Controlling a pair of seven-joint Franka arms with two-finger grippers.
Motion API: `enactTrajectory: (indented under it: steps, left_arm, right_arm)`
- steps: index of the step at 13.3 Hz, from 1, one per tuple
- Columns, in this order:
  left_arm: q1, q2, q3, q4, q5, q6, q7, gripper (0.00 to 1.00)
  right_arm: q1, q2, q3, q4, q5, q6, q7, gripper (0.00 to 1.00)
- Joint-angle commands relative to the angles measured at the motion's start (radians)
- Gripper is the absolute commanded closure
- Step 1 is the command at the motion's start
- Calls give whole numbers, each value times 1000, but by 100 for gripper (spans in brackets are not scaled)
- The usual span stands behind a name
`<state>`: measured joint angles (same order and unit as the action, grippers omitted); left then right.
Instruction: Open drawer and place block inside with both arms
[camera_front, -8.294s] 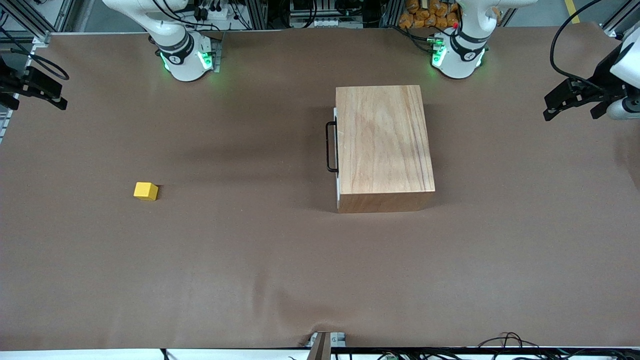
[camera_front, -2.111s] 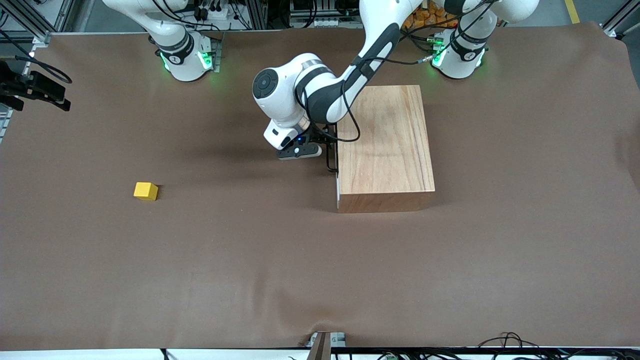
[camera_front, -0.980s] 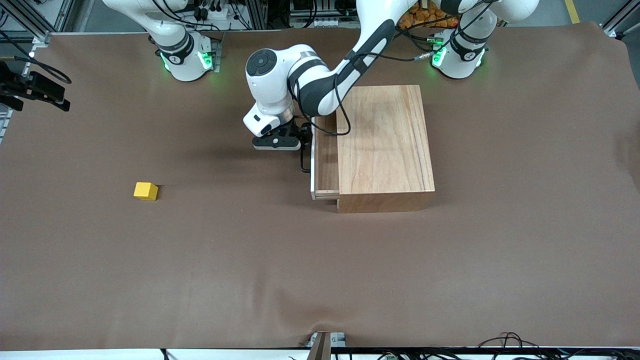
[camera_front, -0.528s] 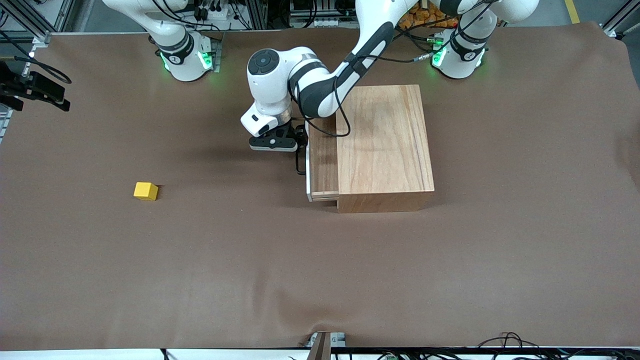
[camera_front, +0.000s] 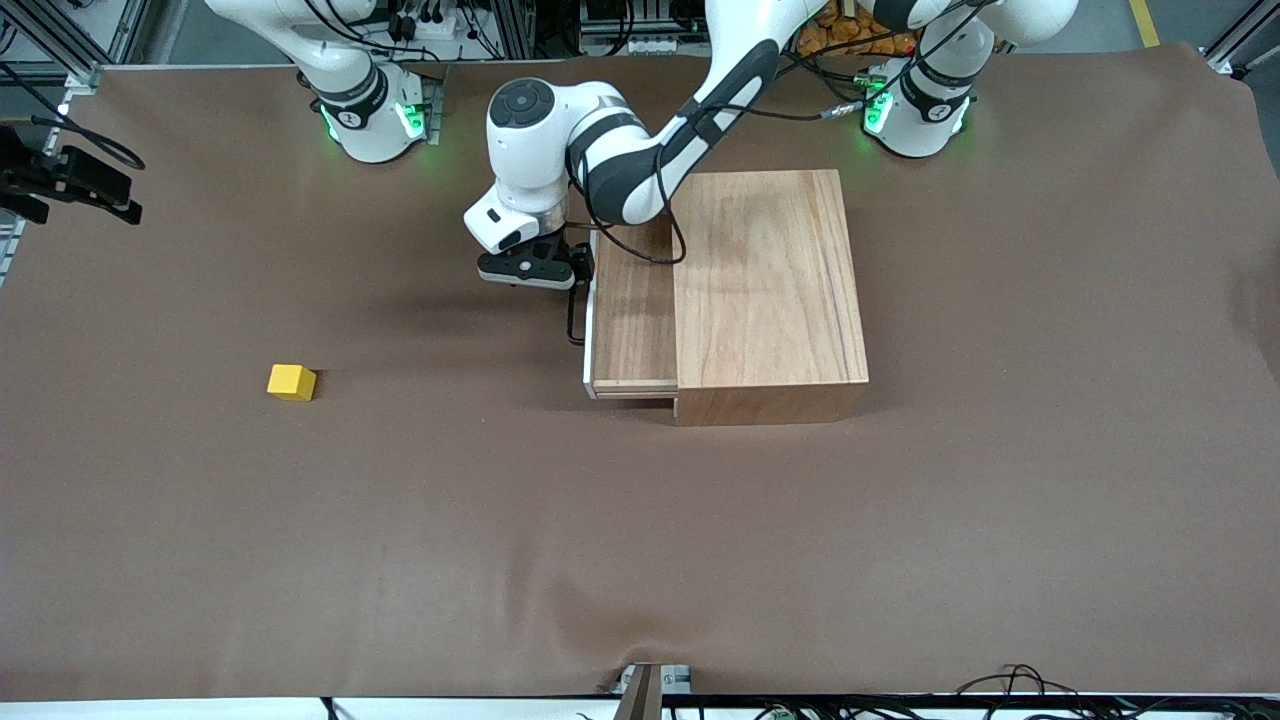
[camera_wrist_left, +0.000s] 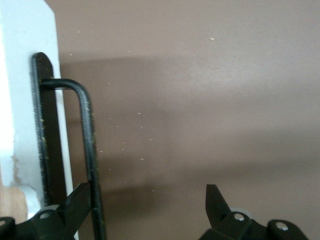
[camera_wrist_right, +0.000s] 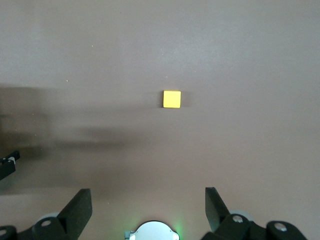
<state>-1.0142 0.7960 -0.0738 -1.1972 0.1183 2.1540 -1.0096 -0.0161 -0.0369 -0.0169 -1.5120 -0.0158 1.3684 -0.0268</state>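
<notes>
Handle (camera_wrist_left: 89, 150) beside left pincer (camera_wrist_left: 145, 205) fingertip — contact unclear.

The drawer (camera_front: 632, 305) sticks partly out of its wooden cabinet (camera_front: 765, 290). The small yellow block (camera_front: 291, 382) sits alone toward the right arm's end.

White arms (camera_front: 640, 160), dark grey joints, black cables, green-lit round bases (camera_front: 375, 120), black screw-studded jaws

- Front camera: high, facing my bases across the brown cloth-covered table (camera_front: 640, 540).
- My left wrist: close on the thin black U-shaped handle (camera_wrist_left: 89, 150).
- My right wrist: high over the small yellow cube (camera_wrist_right: 172, 99), shared with front (camera_front: 291, 382).
</notes>
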Motion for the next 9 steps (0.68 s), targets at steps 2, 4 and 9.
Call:
enactTrajectory:
  steps: [2,4,9]
  left_arm:
    - [15,-163,6,11,-12,-120,-7,0]
    - [98,-284,9,-7,-6,-280,-20,0]
    - [417,-516,6,-16,4,-636,98,0]
  right_arm:
    - [-24,22,15,18,-4,-11,-13,0]
    - [-25,29,15,15,-19,-21,-13,0]
    - [-51,161,14,-72,-13,70,10,0]
